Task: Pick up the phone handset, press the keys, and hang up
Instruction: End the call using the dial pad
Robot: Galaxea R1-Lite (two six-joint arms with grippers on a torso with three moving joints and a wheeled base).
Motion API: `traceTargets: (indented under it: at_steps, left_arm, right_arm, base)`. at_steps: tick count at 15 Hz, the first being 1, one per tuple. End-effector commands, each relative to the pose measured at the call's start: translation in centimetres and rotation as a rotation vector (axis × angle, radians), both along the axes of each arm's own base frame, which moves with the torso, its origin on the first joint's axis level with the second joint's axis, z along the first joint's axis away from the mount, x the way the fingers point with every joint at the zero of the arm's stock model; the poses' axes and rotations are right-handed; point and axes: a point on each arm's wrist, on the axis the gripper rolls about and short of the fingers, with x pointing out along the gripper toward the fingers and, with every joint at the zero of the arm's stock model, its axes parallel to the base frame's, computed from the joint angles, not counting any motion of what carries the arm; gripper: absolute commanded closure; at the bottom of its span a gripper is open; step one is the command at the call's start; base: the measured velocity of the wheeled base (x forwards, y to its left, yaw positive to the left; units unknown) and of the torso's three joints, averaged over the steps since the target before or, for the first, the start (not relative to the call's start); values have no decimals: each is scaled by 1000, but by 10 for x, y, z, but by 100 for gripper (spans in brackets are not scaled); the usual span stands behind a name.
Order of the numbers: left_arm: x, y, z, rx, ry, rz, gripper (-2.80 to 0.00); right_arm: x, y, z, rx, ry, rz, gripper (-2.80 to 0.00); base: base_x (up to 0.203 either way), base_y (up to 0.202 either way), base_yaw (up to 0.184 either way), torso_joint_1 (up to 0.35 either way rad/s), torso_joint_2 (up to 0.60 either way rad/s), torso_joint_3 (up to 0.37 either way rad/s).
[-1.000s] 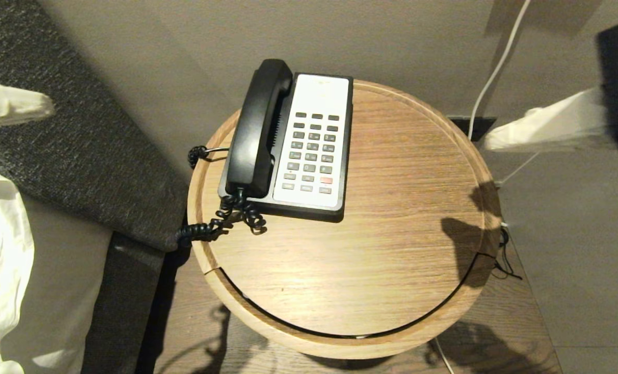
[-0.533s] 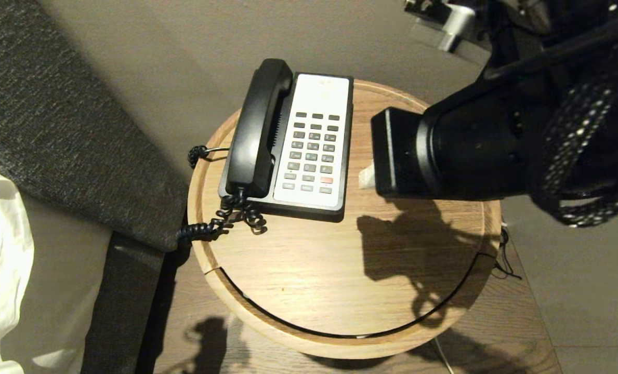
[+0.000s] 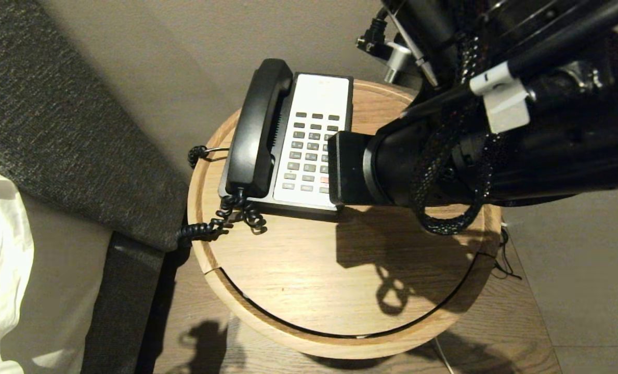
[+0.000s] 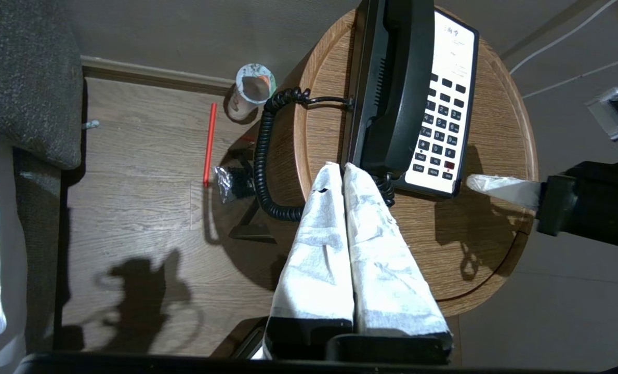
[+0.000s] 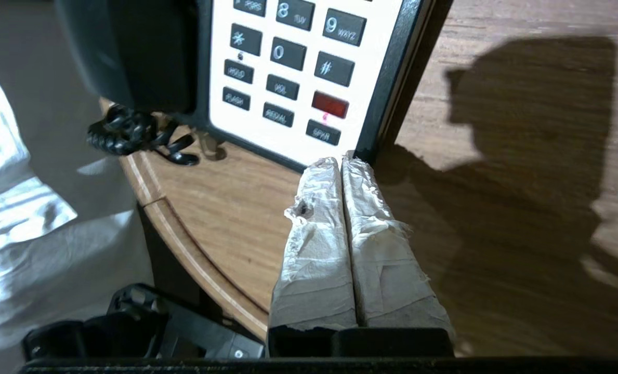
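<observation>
Wooden round bedside table (image 3: 298, 270), bed alongside: your right arm has swung in over the phone base (image 3: 283, 208) within the last second.

You see the right gripper (image 5: 341, 162), its 2 padded fingers pressed together, hanging just beside the near right corner of the base, close to the keys (image 3: 311, 150). The phone handset (image 3: 259, 127) lies in its cradle on the base's left side, coiled cord (image 3: 220, 221) trailing off the table edge. Your left gripper (image 4: 338, 169), also closed and empty, hovers near the handset's lower end. Judged from this, the pickup has not begun.
</observation>
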Motion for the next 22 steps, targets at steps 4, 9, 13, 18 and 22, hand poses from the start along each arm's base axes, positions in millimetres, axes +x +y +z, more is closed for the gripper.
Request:
traceTargets:
  at_steps: [4, 9, 13, 18, 22]
  left_arm:
    - [0, 1, -2, 3, 6, 12, 0]
    - [-2, 2, -8, 8, 16, 6, 0]
    - [-3, 3, -10, 11, 19, 9, 0]
    - [-4, 4, -11, 11, 19, 9, 0]
    - [-5, 5, -12, 7, 17, 8, 0]
  right_arm:
    - [9, 4, -6, -7, 5, -20, 0]
    - [9, 4, -4, 10, 0, -16, 0]
    - [10, 6, -5, 17, -2, -14, 0]
    - [14, 9, -7, 24, -6, -20, 0]
    - [18, 13, -11, 18, -4, -23, 0]
  base:
    - [0, 0, 0, 0, 0, 0]
    - [0, 0, 0, 0, 0, 0]
    - [0, 0, 0, 0, 0, 0]
    - [0, 0, 0, 0, 0, 0]
    - [0, 0, 0, 0, 0, 0]
